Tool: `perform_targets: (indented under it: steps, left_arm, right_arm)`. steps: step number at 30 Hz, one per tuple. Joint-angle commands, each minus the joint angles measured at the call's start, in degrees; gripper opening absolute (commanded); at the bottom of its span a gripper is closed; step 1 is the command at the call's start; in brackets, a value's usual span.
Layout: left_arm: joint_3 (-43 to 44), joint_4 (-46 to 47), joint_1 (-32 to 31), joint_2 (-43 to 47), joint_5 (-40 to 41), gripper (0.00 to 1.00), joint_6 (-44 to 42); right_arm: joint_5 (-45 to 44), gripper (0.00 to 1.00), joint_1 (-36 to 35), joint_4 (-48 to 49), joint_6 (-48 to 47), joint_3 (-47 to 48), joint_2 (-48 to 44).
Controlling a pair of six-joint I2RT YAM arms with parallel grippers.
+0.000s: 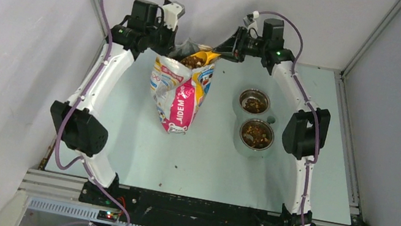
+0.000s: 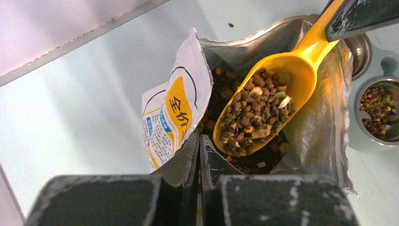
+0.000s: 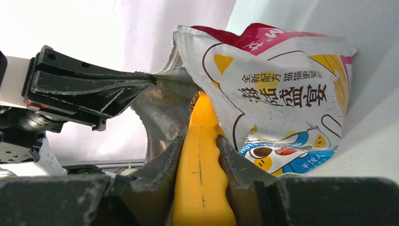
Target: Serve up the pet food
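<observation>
1. Pale grey walls (image 1: 8, 23) close in a mint-green table (image 1: 119, 136) on three sides, and both arm bases are bolted along its near edge
2. Left gripper (image 2: 198, 140) hangs near the far edge, left of centre. Its two black fingers are pressed together on the lip of a white, yellow and pink printed plastic bag (image 1: 179, 94), pinching the silver lining between them
3. That bag stands just left of the table's middle, toward the far edge. Its mouth is open upward and its printed front faces the near edge
4. Pet food (image 2: 259, 110), small brown pellets mixed with a few reddish, yellow and green bits, lies heaped in the cup of a yellow plastic scoop (image 2: 301, 70). More of it fills the bag underneath
5. In the left wrist view the scoop sits over the bag's mouth, with its cup inside the opening and its handle rising toward the right arm
6. Right gripper (image 3: 200, 141) is clamped on the scoop's handle, one black finger on each side of the yellow plastic
7. Two round steel bowls, one toward the far edge (image 1: 243, 95) and one nearer (image 1: 242, 131), sit right of centre in a pale feeder base (image 1: 273, 119), apart from the bag. Each holds some of the same brown pellets
</observation>
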State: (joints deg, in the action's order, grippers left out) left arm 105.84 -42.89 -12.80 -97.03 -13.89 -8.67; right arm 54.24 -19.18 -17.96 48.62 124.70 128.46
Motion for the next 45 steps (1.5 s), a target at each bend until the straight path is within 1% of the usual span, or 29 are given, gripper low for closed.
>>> perform_targets:
  steps: [1, 3, 4, 7, 12, 15, 17, 19, 20, 22, 23, 24, 25, 26, 27, 28, 31, 36, 39, 45]
  left_arm:
    - [3.5, -2.38, -0.12, -0.8, 0.55, 0.08, -3.26]
    - [3.57, -2.59, -0.14, -0.72, 0.53, 0.08, -3.56]
    - [3.58, -2.67, -0.15, -0.71, 0.53, 0.08, -3.69]
    - [3.82, -2.89, -0.13, -0.7, 0.53, 0.08, -3.85]
    - [4.36, -2.96, -0.13, -0.64, 0.53, 0.08, -3.64]
    - [4.5, -3.08, -0.17, -0.43, 0.53, 0.09, -3.67]
    - [4.08, -3.29, -0.13, -0.19, 0.64, 0.09, -3.88]
    - [3.25, -3.21, -0.12, 0.23, 0.76, 0.09, -3.99]
    - [2.98, -3.08, -0.12, 0.54, 0.79, 0.09, -4.01]
    - [2.21, -2.93, -0.17, 0.87, 0.72, 0.09, -3.93]
    - [1.94, -2.93, -0.13, 0.95, 0.76, 0.09, -3.83]
    - [1.97, -2.91, -0.13, 0.96, 0.76, 0.09, -3.71]
    - [2.04, -2.92, -0.12, 0.97, 0.82, 0.09, -3.61]
    - [2.11, -2.95, -0.23, 0.97, 0.96, 0.09, -3.63]
    - [2.22, -3.0, -0.27, 0.95, 1.14, 0.09, -3.74]
    - [2.29, -3.04, -0.33, 0.91, 1.28, 0.09, -3.78]
    - [2.67, -3.54, -0.5, 0.96, 1.97, 0.09, -4.45]
    - [2.66, -4.31, -0.86, 0.78, 2.44, 0.09, -5.28]
    - [3.2, -5.19, -0.91, 0.54, 3.13, 0.09, -6.48]
    - [5.29, -8.37, -1.52, -0.12, 6.95, 0.1, -11.85]
  right_arm:
    - [-1.04, 0.0, 1.45, 2.09, 2.89, -0.01, -2.55]
    - [-1.66, 0.0, 1.78, 1.4, 1.76, 0.59, -2.89]
    - [-2.64, 0.0, 1.91, -0.4, 0.74, 1.09, -3.09]
    - [-6.72, 0.0, 1.74, -5.34, -6.06, 4.56, -3.62]
    - [-7.03, 0.0, 1.69, -6.45, -6.51, 4.29, -3.7]
    - [-9.6, 0.0, 0.71, -9.26, -12.99, 5.2, -4.51]
    - [-8.61, 0.0, 0.89, -5.5, -11.09, 2.46, -5.75]
    - [-8.82, 0.0, 0.73, -6.87, -11.75, 2.18, -5.94]
    - [-7.18, 0.0, 0.99, -4.27, -9.59, 0.77, -5.9]
    - [-8.87, 0.0, 0.68, -6.62, -11.69, 0.7, -6.55]
    - [-7.06, 0.0, 1.0, -3.17, -9.55, 0.09, -6.38]
    - [-2.78, 0.0, 1.34, 0.14, -2.2, -2.65, -5.99]
    - [-1.75, 0.0, 2.06, 5.72, 1.22, -4.22, -5.69]
    - [-0.11, 0.0, 2.49, 7.44, 6.16, -6.78, -5.51]
    - [1.3, 0.0, 2.62, 12.41, 8.48, -7.65, -4.83]
    - [3.53, 0.0, 2.76, 14.43, 11.97, -8.89, -4.55]
    - [5.39, 0.0, 2.78, 21.9, 16.38, -10.12, -4.24]
    - [5.34, 0.0, 3.72, 23.19, 21.91, -10.02, -3.88]
    - [6.3, 0.0, 4.28, 22.92, 24.86, -12.0, -4.02]
    - [7.45, 0.0, 5.2, 28.58, 30.5, -14.67, -4.16]
